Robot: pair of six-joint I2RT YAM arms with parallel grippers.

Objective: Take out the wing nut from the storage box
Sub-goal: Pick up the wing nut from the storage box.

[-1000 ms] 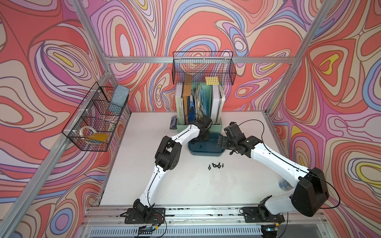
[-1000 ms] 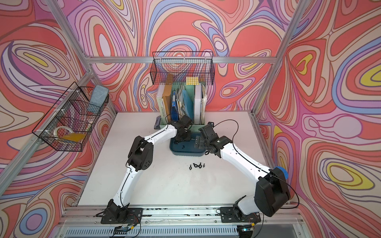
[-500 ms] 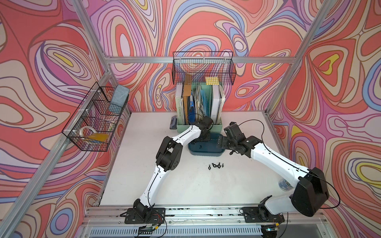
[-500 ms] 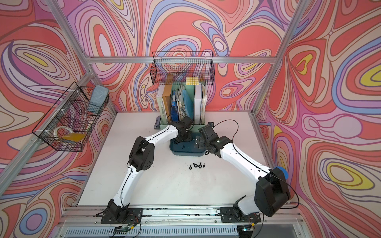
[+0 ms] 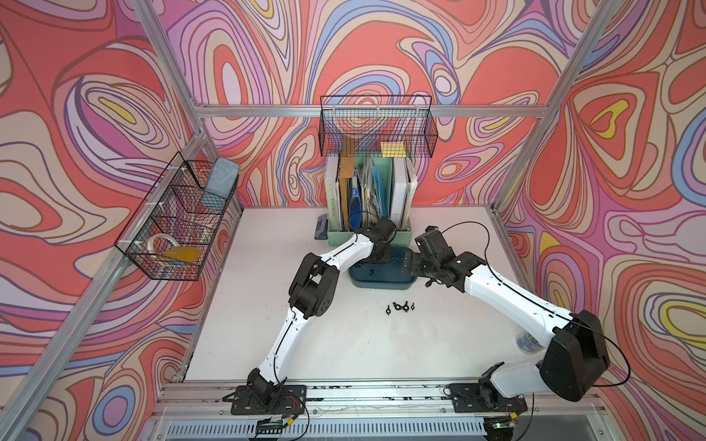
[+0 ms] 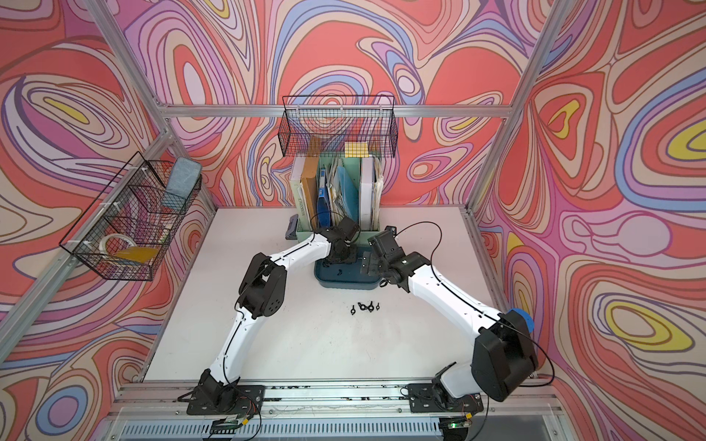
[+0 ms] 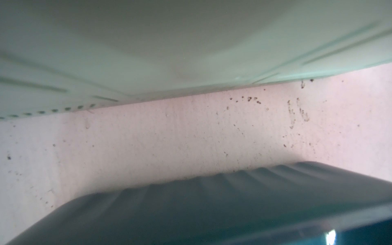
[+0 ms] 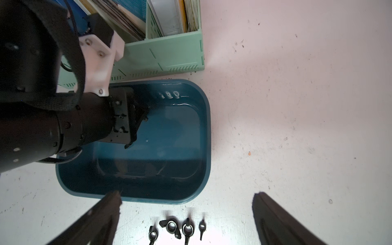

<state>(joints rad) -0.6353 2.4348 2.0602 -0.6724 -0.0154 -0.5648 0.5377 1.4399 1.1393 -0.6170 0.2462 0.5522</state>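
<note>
In both top views the box (image 5: 382, 285) sits mid-frame, and the left end effector (image 5: 376, 260) reaches down into its upper-left part. Just below it in the frame, on the box floor, lies what we take for the nut (image 5: 370, 273), a small dark speck (too small to read its long axis). The right end effector (image 5: 409, 264) hangs at the box's right end, farther from the speck, so we judge the left arm the nearer. Four loose nuts (image 5: 400, 306) lie in a row on the tabletop (image 5: 344, 343), below the box.

The left wrist view gives only the box's outer wall (image 7: 212, 212), a strip of tabletop and the holder (image 7: 191, 42). It shows no end effector and no nut.

In the right wrist view the left end effector (image 8: 140, 123) is inside the box (image 8: 209, 137). Its jaws look close together, but we cannot tell whether they are closed or pinching anything, and we cannot pick out the nut. The right end effector (image 8: 186, 196) stands spread wide and empty by the box's near rim.
</note>
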